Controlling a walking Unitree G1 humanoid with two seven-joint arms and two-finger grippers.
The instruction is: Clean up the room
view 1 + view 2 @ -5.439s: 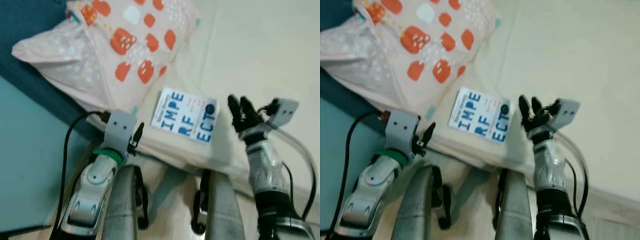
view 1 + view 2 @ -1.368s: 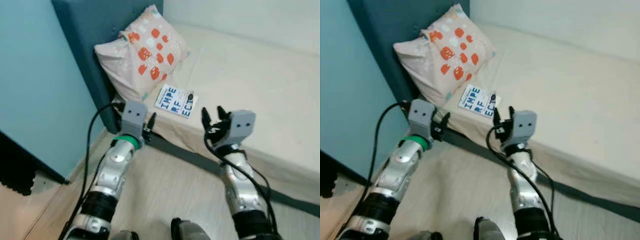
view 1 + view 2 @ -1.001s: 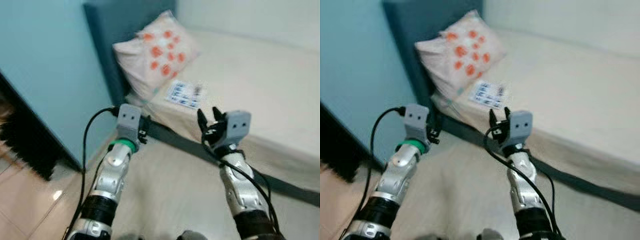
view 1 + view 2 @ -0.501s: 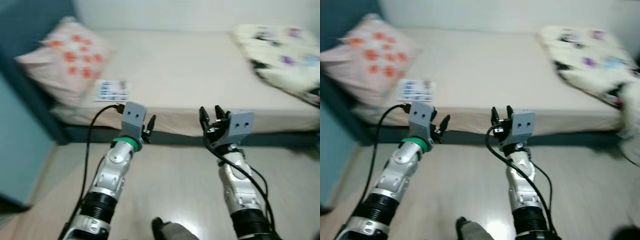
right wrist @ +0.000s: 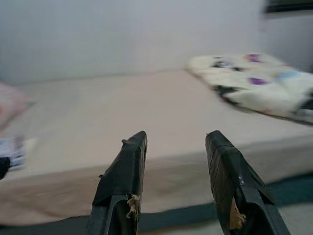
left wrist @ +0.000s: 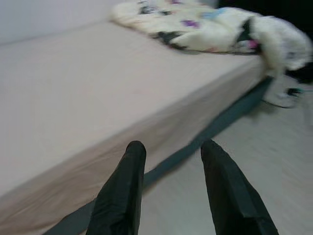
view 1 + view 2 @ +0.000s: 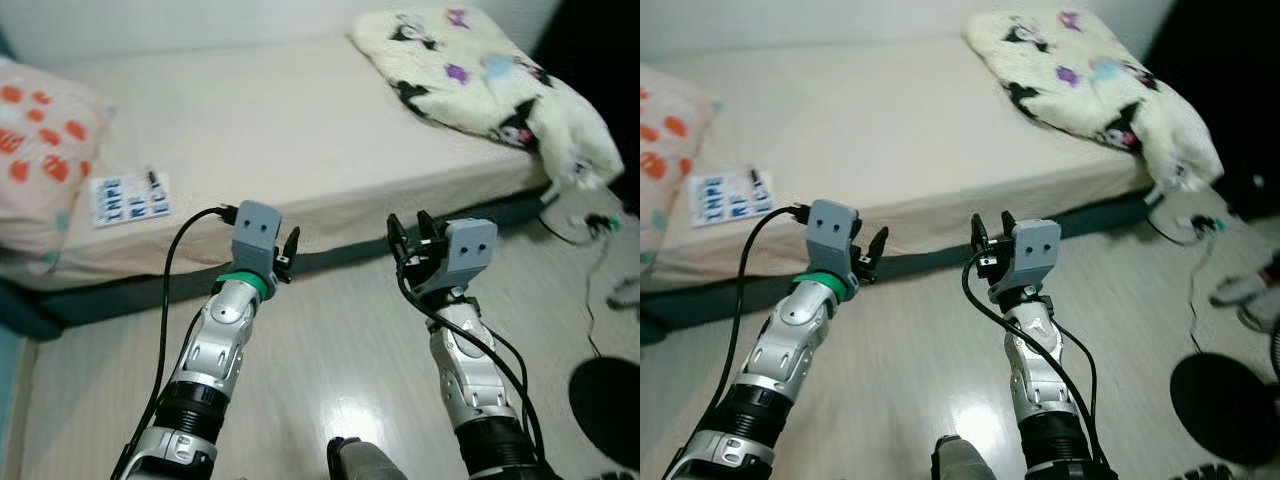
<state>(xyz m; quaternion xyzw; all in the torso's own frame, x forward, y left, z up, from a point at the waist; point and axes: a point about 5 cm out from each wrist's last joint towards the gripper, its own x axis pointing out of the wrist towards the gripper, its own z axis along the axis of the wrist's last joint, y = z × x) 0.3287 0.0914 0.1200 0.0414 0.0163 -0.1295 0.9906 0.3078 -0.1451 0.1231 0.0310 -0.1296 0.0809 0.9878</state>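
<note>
Bed (image 7: 250, 140): beige sheet — patterned blanket (image 7: 480, 75) at far end, book (image 7: 130, 195) beside spotted pillow (image 7: 35, 150).
Floor (image 7: 330, 370): pale, glossy.
Left gripper (image 6: 171, 152): raised before bed edge, fingers apart, empty.
Right gripper (image 5: 176, 142): raised alongside — fingers apart, empty.

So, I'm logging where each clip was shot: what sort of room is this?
Most likely a bedroom: a bed with a beige sheet, a pillow with orange spots at one end, and a crumpled fleece blanket at the other.
</note>
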